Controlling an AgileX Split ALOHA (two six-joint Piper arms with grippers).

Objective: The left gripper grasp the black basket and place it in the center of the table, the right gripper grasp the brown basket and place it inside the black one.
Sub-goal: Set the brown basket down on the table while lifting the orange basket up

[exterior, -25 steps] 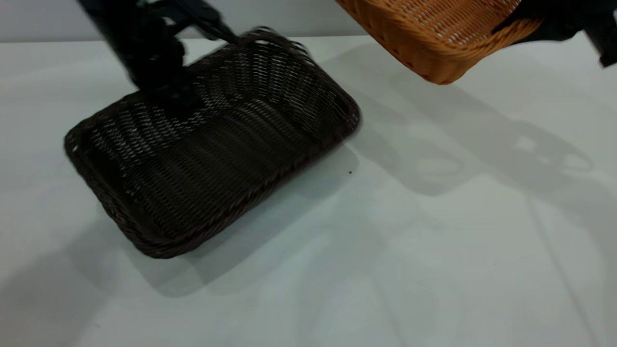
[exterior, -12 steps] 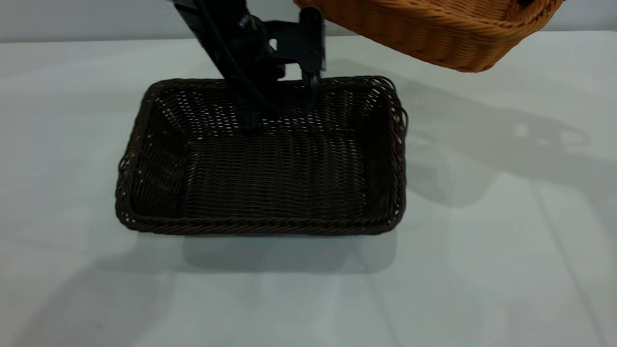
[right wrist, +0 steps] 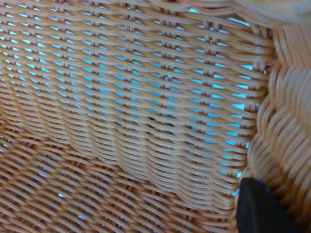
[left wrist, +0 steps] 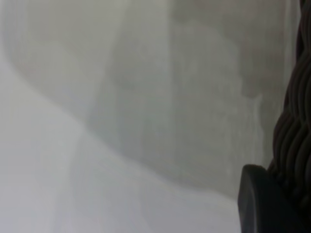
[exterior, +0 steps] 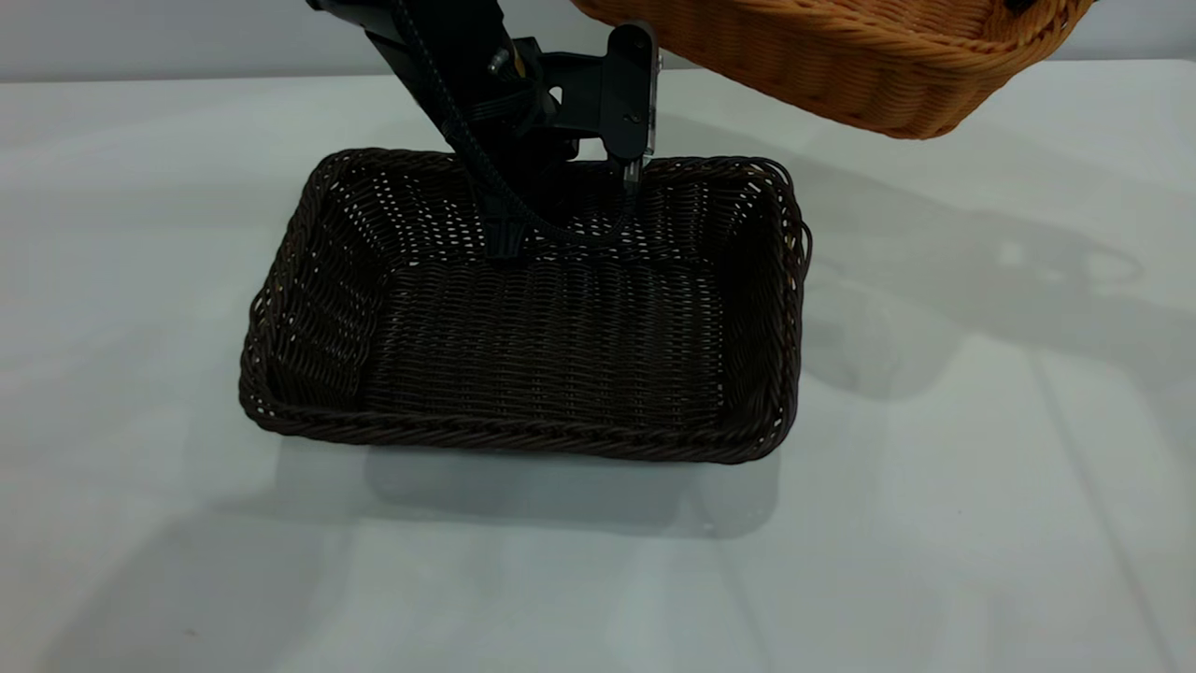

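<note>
The black basket sits flat on the table, near the middle, long side toward the camera. My left gripper comes down from the far side and is shut on the basket's far rim; its flat finger plate shows above the rim. In the left wrist view one dark fingertip lies against the dark woven rim. The brown basket hangs tilted in the air above the table's far right, clear of the black basket's far right corner. My right gripper is shut on its rim; one fingertip shows against the weave.
The left arm's black cable hangs into the black basket along its far wall. Bare tabletop lies all round the black basket, with arm and basket shadows at the right.
The black basket swung from skewed to square and settled flat near the middle, then slid slightly right. The brown basket rose a little higher above the far right.
</note>
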